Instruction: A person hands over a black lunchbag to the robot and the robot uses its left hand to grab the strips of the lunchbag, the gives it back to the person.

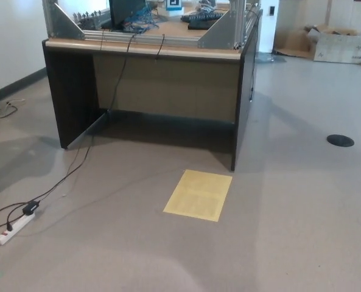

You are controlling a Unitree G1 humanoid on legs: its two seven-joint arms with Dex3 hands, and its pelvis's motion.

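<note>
Floor (302,231) open front & right; desk (150,91) blocks far centre, cables (77,167) and power strip (14,228) clutter near-left edge, yellow sheet (198,194) flat mid-floor.

The surface (145,47) is cut off by the top edge, so the metal frame (64,23) and the tangle of cables (140,23) on it show only in part. A cardboard box (340,45) at the far right is cropped and blurred. The power strip (13,229) runs toward the left edge; its plugs are perhaps two, too small to tell.
</note>
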